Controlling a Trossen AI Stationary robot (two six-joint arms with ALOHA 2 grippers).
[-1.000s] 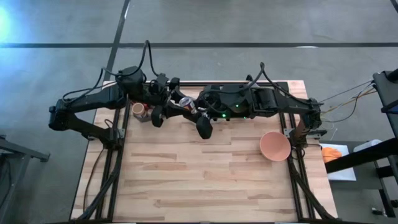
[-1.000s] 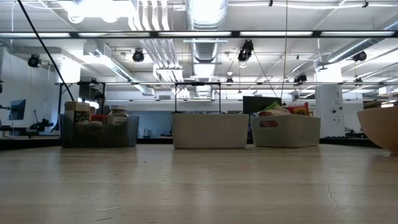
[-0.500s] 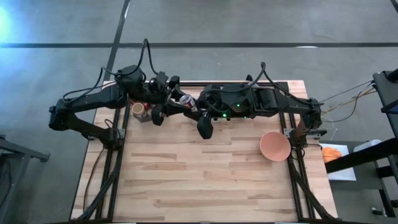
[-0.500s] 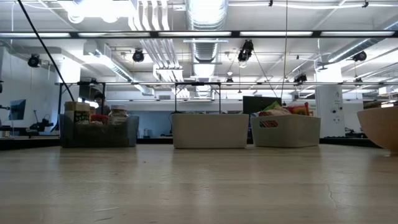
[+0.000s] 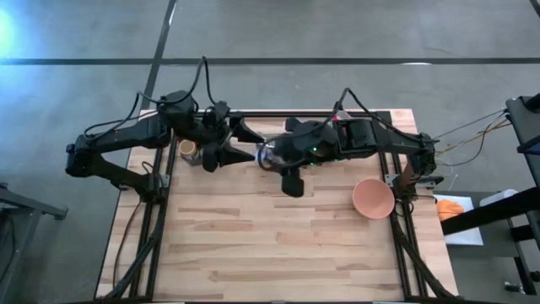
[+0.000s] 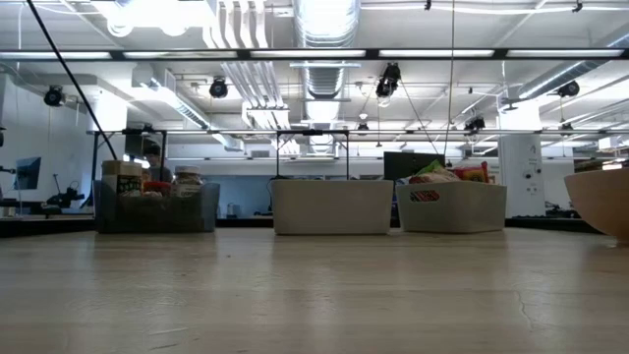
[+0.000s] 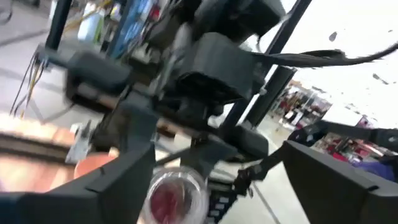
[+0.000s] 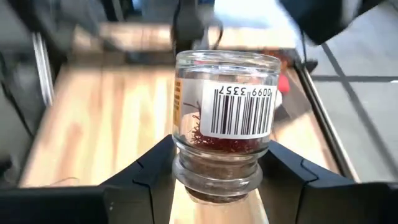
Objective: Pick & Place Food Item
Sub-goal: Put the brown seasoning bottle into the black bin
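A small clear glass jar [image 8: 225,118] with red threads inside and a barcode label is held in the air above the far middle of the table, with my right gripper [image 8: 221,183] shut on it. In the high view the jar [image 5: 264,154] sits just off my left gripper. My left gripper [image 5: 240,143] faces it from the table's left with its fingers spread wide. The left wrist view shows the jar [image 7: 176,194] end-on between those open fingers, touching neither. My right gripper pinches the jar between its two fingers at the narrower end nearest the wrist [image 8: 186,177]. One finger [image 8: 146,177] is on each side. The fingers slant down from the table's right, and the jar sticks out ahead of them, lifted clear of the table.
A peach bowl [image 5: 372,198] stands on the wooden table near its right edge, and shows again in the low view [image 6: 601,202]. A small tan cup [image 5: 187,149] stands at the far left under my left arm. On the table along its far edge in the low view stand three bins [image 6: 332,206].
My left gripper has opened and let go of the jar, staying in place. My right gripper has rolled and tipped downward with the jar, carrying it a little toward the table's near edge and away from the left fingers.
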